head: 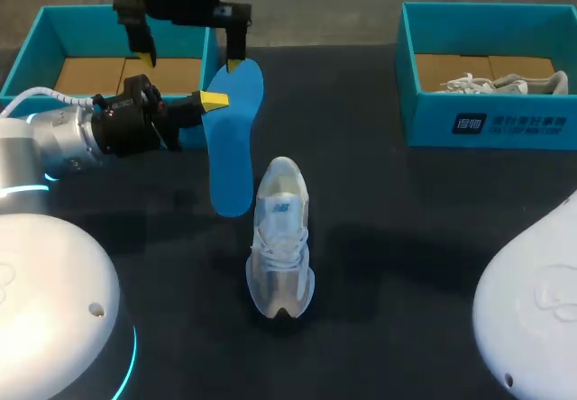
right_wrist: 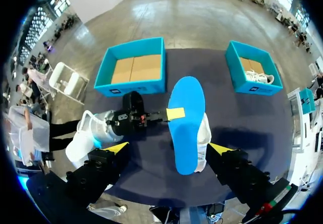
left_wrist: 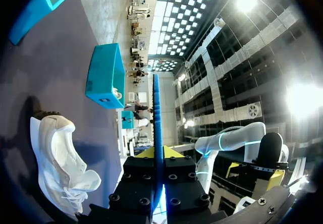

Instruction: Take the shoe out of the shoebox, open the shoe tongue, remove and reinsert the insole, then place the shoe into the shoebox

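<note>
Mid-table, on the dark cloth table (head: pixel 406 238), the white mesh shoe (head: pixel 281 238) stands on its sole with its laces up. Its long axis runs near-to-far and its broader end is nearer the robot. Just beside its far end is the blue insole (head: pixel 233 139), flat, foam-like and round-ended, its length roughly parallel to the shoe. The left gripper (head: pixel 215 103) pinches it by its left edge, nearer the far end, a finger pressed to each face. The right gripper (head: pixel 189 60) hangs by the insole's far end, jaws spread wide. At far left is an open teal shoebox (head: pixel 41 49) with a brown cardboard floor. A second teal box (head: pixel 491 125) at far right holds another pale shoe (head: pixel 505 83).
</note>
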You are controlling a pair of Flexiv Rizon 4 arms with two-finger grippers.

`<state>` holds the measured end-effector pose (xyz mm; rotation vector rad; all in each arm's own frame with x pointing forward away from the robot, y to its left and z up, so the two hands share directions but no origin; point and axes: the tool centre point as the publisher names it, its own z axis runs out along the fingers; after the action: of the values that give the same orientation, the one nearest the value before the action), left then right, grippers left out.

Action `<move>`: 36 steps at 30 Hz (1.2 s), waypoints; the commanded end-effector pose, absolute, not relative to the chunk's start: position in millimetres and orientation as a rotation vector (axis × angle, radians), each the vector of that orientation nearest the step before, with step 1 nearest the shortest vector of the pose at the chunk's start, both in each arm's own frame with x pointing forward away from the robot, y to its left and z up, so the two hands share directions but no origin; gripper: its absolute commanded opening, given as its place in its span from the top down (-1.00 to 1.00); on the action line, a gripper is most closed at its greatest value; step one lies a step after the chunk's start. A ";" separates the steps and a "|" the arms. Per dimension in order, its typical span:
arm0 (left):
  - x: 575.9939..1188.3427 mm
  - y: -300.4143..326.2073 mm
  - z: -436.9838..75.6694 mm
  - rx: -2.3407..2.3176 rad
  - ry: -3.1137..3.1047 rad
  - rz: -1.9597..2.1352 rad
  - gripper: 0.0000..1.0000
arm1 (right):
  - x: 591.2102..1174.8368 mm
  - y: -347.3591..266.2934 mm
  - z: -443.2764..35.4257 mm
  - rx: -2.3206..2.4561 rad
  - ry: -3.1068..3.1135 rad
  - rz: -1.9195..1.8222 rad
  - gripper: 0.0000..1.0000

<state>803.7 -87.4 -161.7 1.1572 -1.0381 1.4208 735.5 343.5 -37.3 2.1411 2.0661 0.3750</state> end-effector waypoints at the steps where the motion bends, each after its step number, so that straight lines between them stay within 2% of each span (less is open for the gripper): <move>1: 801.9 -87.5 -161.4 1.161 -1.038 1.422 1.00 | 727.3 353.5 -46.4 2.144 1.934 0.261 -1.00; 14: 801.9 -87.5 -161.4 1.161 -1.038 1.422 1.00 | 725.7 346.3 -52.9 2.190 1.946 0.358 -1.00; 36: 801.9 -87.5 -161.4 1.161 -1.038 1.422 1.00 | 722.8 282.1 -37.8 2.399 2.090 0.919 -1.00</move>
<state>803.6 -87.4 -161.7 1.1572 -1.0381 1.4208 725.0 299.5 -33.0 2.2050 2.1020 0.5303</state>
